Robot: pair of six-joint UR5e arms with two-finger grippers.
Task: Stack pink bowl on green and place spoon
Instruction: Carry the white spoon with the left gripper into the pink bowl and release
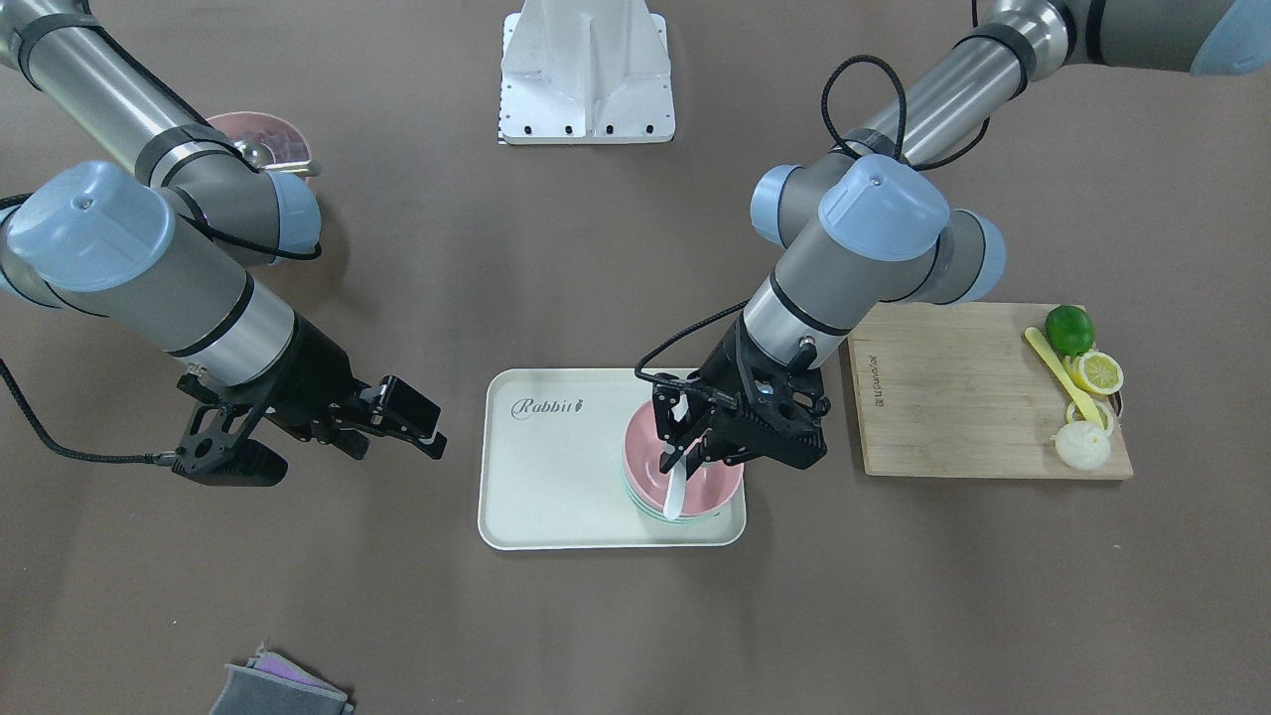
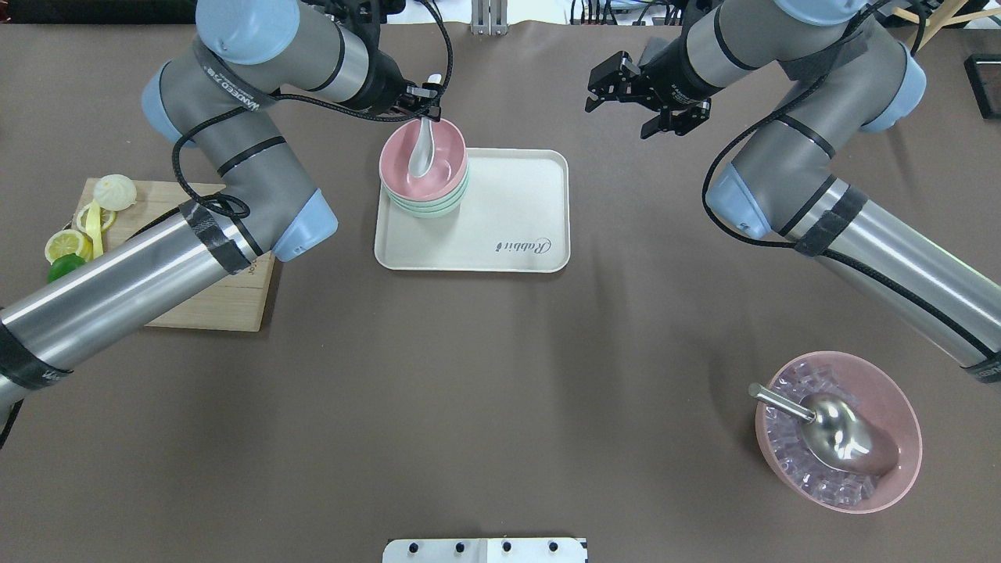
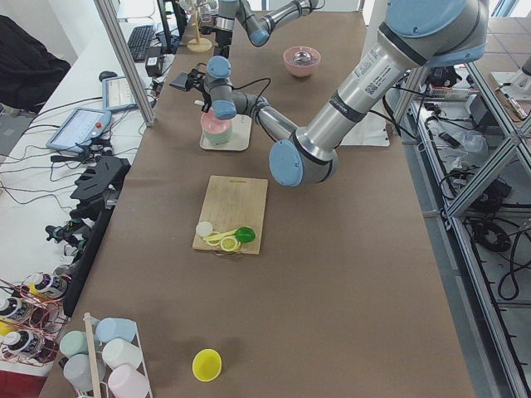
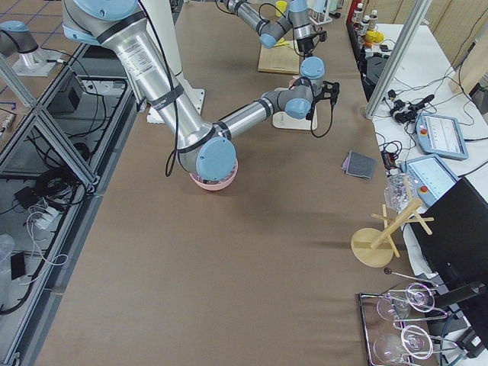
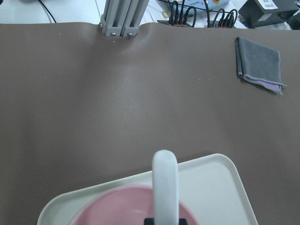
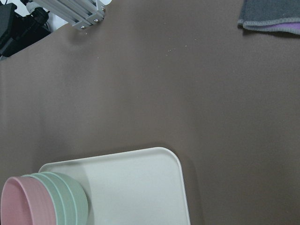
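Above pink bowl [image 2: 449,155], left gripper [image 2: 427,97] seemingly holds spoon [image 2: 421,156].

A: Where do the two top views sit?
B: One is high behind the robot, looking forward and down, tray [image 2: 508,203] at upper centre. The other faces it from across the table, steeply down, tray at lower centre, sides mirrored.
A: And the side views?
B: High at each table end, far back, looking along it; the tray shows small in the upper part.
A: The wrists?
B: The left close above the bowls [image 6: 42,201], the right off beyond the tray's other end, both looking out to the cloth [image 5: 258,63], upper right.
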